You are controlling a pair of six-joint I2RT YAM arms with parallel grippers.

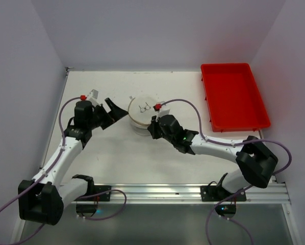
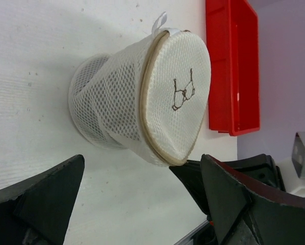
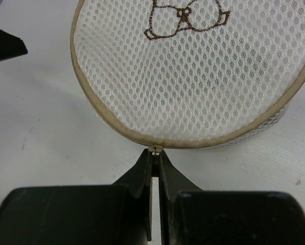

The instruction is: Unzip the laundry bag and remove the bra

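Note:
The laundry bag (image 1: pixel 142 113) is a cream-white mesh pod standing mid-table, its round tan-rimmed lid (image 3: pixel 193 71) printed with a small brown drawing. In the left wrist view the laundry bag (image 2: pixel 142 92) shows its mesh side and lid. My right gripper (image 3: pixel 153 155) is shut on the small metal zipper pull (image 3: pixel 154 148) at the near edge of the lid, and in the top view my right gripper (image 1: pixel 153 125) sits against the bag's right side. My left gripper (image 1: pixel 111 113) stands wide open just left of the bag, its fingers (image 2: pixel 45 199) apart from the mesh. The bra is hidden.
A red plastic tray (image 1: pixel 234 97) lies at the back right, also in the left wrist view as the red tray (image 2: pixel 233 102) beyond the bag. White walls close the table on both sides and at the back. A metal rail (image 1: pixel 193 191) runs along the near edge.

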